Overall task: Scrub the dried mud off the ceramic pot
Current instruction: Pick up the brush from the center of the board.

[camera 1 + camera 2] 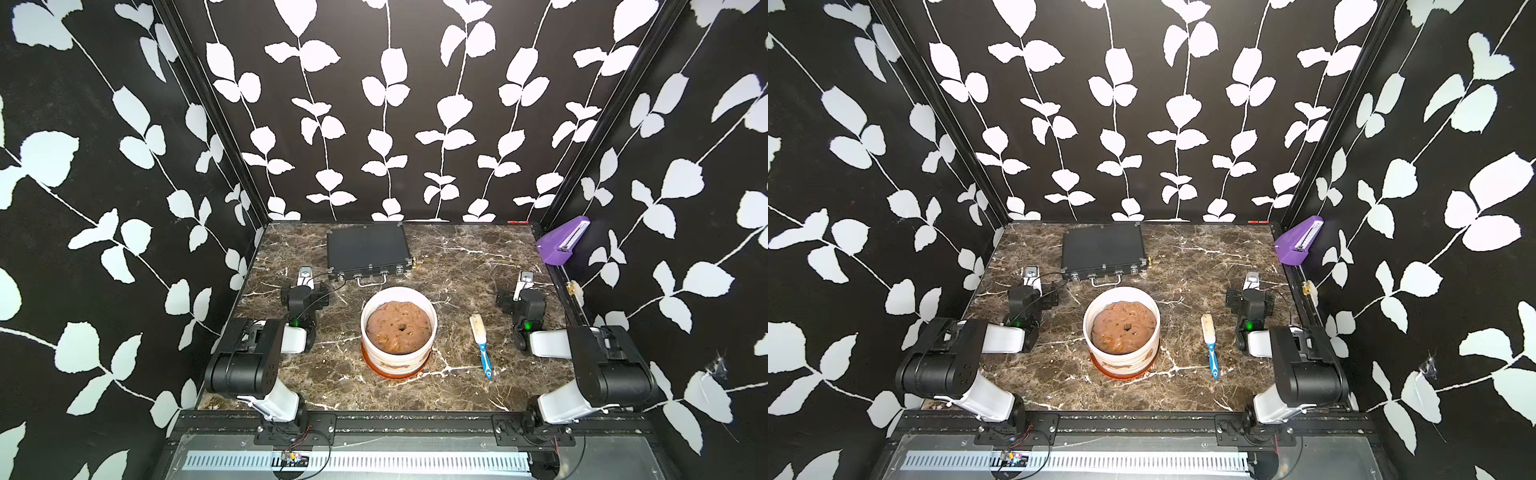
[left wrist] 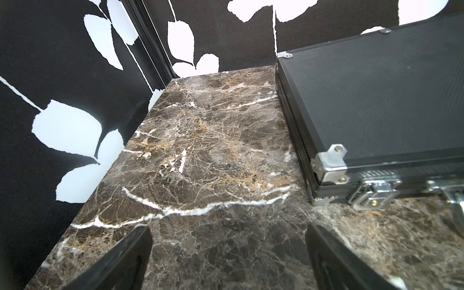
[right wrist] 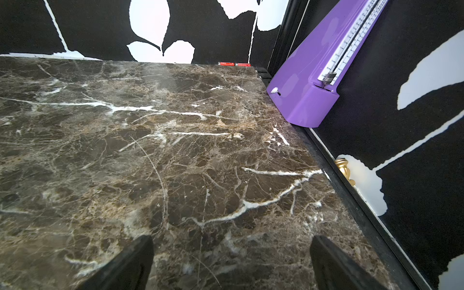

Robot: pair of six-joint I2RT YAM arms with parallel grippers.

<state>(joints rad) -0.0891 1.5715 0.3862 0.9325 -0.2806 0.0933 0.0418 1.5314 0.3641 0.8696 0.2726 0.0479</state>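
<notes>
You have not started scrubbing yet. The ceramic pot (image 1: 374, 353) stands in the middle of the surface (image 1: 457, 270). The dried mud (image 1: 398, 366) is on the pot's front wall. The brush (image 1: 481, 345) lies untouched near the pot, on its right. Your left hand (image 2: 228, 251) and right hand (image 3: 231, 256) are wide, hold nothing, and are well apart from the pot.

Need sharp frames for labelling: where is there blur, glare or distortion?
Both top views: even light, soft shadows, ceramic pot sharp, walls splayed by the wide lens. Left wrist view: left fingers blurred up close, black case crisp. Right wrist view: right fingers blurred too, a pale sheen on the marble tabletop at its far end.
</notes>
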